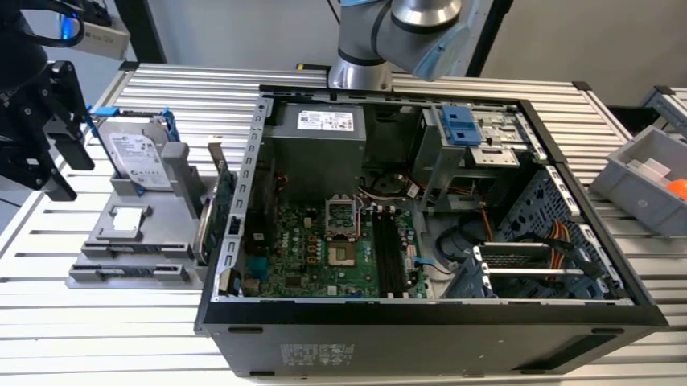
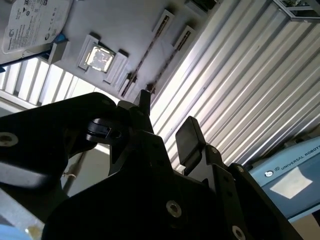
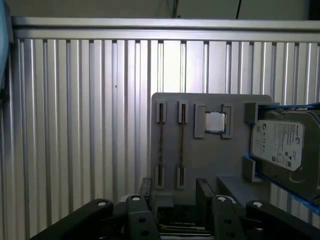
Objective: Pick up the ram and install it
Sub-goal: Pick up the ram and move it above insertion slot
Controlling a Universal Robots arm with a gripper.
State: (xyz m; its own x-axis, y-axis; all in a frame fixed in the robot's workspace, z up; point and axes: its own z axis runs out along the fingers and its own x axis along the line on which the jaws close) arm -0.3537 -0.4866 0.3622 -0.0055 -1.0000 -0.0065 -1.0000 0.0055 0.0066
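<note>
Two ram sticks [image 3: 160, 145] [image 3: 181, 145] stand edge-on as thin dark strips in the slots of a grey holder [image 3: 230, 160]. In the second wrist view they show as ram strips [image 2: 150, 50]. My gripper [image 3: 177, 192] [image 2: 166, 112] hovers off the holder's side, clear of it, open with nothing between its fingers. In the exterior view the black gripper [image 1: 64, 165] hangs at the left, beside the holder [image 1: 129, 277]. The open computer case [image 1: 231, 314] shows its motherboard [image 1: 311, 249] and dark memory slots [image 1: 392, 249].
A silver hard drive [image 1: 140, 153] in a blue frame and a processor chip [image 1: 127, 219] also sit on the holder. A green card [image 1: 220, 209] stands between the holder and the case. A grey bin [image 1: 644, 181] is at the exterior view's right. The table is ribbed metal.
</note>
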